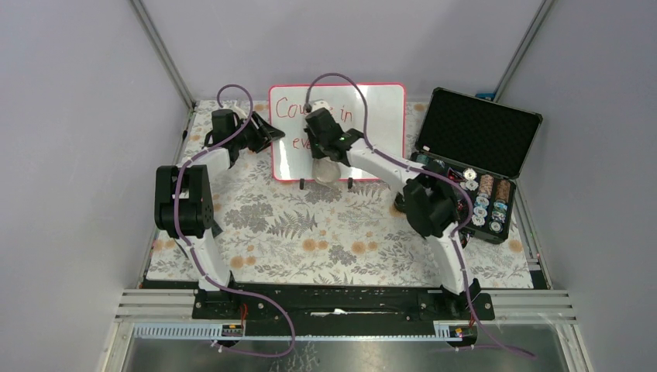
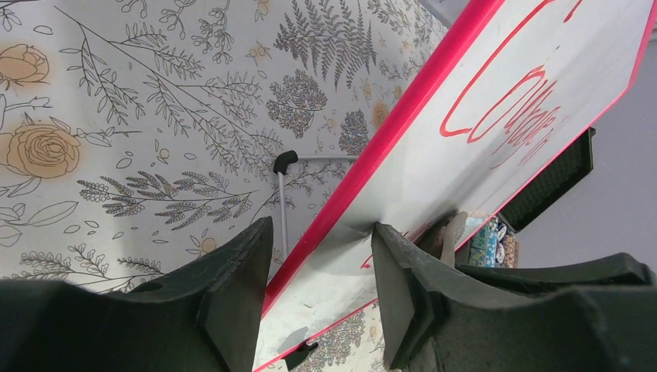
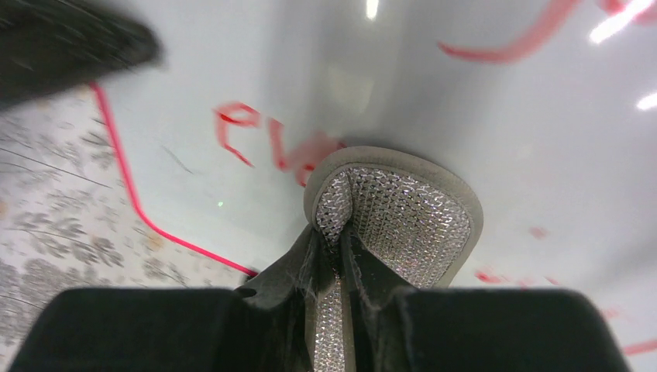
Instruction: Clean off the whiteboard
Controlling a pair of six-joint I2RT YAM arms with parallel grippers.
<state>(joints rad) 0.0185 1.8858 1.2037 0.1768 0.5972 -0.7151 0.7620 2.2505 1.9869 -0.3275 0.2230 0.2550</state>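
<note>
Whiteboard (image 1: 383, 124) upright on its small feet at the far side of the floral cloth (image 1: 310, 240), beside the open black case (image 1: 480, 132). Left gripper (image 2: 321, 256) was closing on the board's left frame edge. Right gripper (image 3: 333, 271) was clenched on a glittery eraser pad (image 3: 395, 217) pressed to the face by the red writing (image 3: 287, 147). Risk: a hard stroke could tip or slide the board if the left hold slipped, and a tilted pad would probably smear ink rather than lift it
</note>
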